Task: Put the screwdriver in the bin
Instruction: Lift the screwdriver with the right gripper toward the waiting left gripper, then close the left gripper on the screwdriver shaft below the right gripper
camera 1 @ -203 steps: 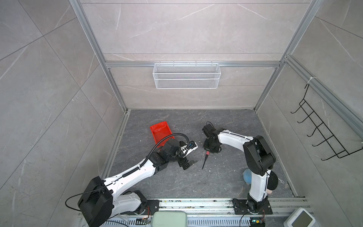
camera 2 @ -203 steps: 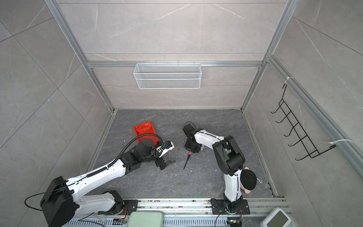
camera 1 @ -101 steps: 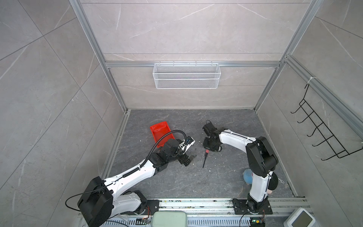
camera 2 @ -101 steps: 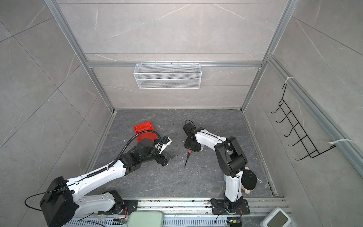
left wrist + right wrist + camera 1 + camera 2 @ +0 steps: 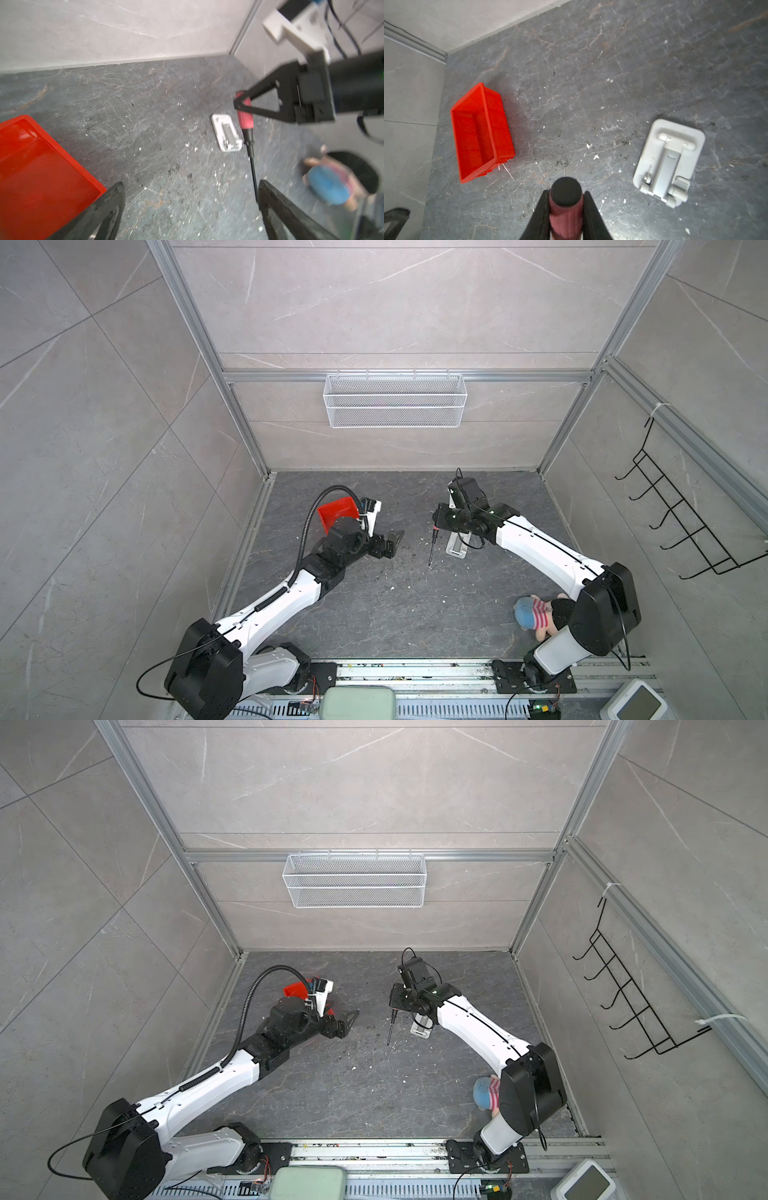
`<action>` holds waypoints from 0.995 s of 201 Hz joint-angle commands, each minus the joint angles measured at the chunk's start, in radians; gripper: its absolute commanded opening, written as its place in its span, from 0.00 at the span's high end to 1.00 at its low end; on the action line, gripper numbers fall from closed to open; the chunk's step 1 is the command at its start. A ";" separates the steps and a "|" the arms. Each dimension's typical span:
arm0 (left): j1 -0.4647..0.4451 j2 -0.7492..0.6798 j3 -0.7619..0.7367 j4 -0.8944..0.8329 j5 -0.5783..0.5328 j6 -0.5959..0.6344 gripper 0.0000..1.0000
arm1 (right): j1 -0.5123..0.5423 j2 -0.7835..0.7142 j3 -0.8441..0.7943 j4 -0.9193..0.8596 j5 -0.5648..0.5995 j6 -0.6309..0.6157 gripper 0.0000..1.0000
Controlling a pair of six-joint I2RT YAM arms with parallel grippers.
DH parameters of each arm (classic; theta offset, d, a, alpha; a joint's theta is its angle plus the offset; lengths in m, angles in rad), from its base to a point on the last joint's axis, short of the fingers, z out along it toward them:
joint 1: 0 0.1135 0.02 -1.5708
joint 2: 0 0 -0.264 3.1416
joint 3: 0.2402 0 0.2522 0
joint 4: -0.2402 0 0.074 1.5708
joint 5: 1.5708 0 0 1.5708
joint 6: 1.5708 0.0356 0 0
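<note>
- No text, label, brand, number or sign is showing clearly enough to read in any view

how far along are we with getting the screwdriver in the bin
Done: the right gripper is shut on the screwdriver, at its red handle. In hand: the carry across to the bin, which sits apart and empty. Left: release it inside. The left gripper is open, holding nothing.
</note>
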 commanded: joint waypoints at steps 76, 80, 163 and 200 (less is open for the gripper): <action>0.081 0.063 0.109 0.133 0.414 -0.224 0.03 | 0.032 -0.084 0.077 0.208 -0.299 -0.106 1.00; 0.080 0.068 0.115 0.133 0.420 -0.224 0.03 | 0.034 -0.083 0.078 0.215 -0.310 -0.105 1.00; 0.068 0.119 0.137 0.200 0.510 -0.250 0.35 | 0.062 -0.077 0.095 0.322 -0.420 -0.062 1.00; 0.067 0.127 0.138 0.202 0.515 -0.260 0.51 | 0.063 -0.075 0.100 0.317 -0.430 -0.073 1.00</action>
